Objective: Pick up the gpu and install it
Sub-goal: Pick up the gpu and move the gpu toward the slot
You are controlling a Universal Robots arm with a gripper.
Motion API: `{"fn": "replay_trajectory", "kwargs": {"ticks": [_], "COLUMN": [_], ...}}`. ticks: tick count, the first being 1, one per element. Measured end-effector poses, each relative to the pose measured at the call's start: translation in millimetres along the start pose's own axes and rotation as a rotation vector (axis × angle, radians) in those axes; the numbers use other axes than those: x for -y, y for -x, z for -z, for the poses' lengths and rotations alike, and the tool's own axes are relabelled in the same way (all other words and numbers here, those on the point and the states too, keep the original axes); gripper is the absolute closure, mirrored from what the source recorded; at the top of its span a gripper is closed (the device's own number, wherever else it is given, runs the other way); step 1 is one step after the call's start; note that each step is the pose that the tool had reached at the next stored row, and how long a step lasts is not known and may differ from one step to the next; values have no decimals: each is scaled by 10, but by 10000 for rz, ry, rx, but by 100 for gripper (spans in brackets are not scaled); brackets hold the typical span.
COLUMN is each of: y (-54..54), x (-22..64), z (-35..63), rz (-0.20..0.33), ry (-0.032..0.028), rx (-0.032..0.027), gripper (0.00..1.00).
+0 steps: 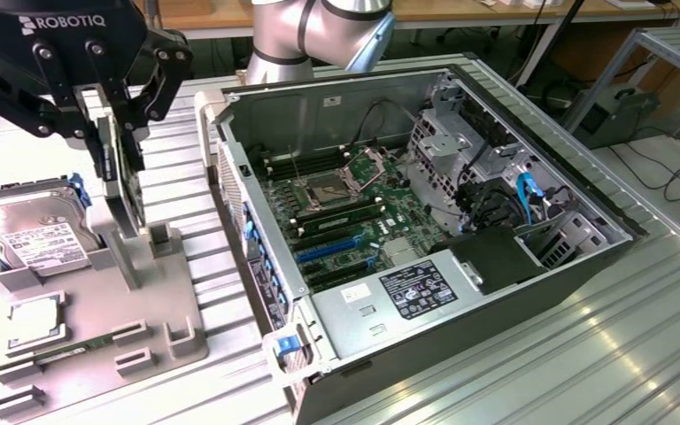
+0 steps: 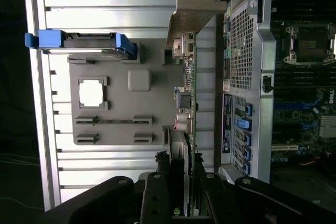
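Gripper (image 1: 116,122) clenched on gpu (image 1: 127,193). The card hangs upright above the gray tray, just beside the open case (image 1: 305,115).

Gpu (image 1: 125,190): thin card, green board, silver bracket (image 2: 191,9) at one end; upright in the gripper, above the grey holder (image 1: 139,336).

Claw (image 1: 116,124) at upper left points down, fingers clamped on the gpu (image 1: 127,195); arm (image 1: 311,31) at top centre.
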State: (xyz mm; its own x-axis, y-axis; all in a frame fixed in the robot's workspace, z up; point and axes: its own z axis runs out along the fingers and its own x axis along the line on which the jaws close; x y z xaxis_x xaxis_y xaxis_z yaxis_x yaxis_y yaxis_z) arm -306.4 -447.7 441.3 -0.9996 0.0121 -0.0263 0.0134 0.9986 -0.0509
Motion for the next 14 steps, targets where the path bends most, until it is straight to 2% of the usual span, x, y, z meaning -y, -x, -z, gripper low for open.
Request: {"fn": "replay_trajectory", "kwargs": {"ticks": [14], "y": [6], "x": [12], "z": [244], "rz": [0], "ry": [0], "rx": [-1], "gripper": [73]}}
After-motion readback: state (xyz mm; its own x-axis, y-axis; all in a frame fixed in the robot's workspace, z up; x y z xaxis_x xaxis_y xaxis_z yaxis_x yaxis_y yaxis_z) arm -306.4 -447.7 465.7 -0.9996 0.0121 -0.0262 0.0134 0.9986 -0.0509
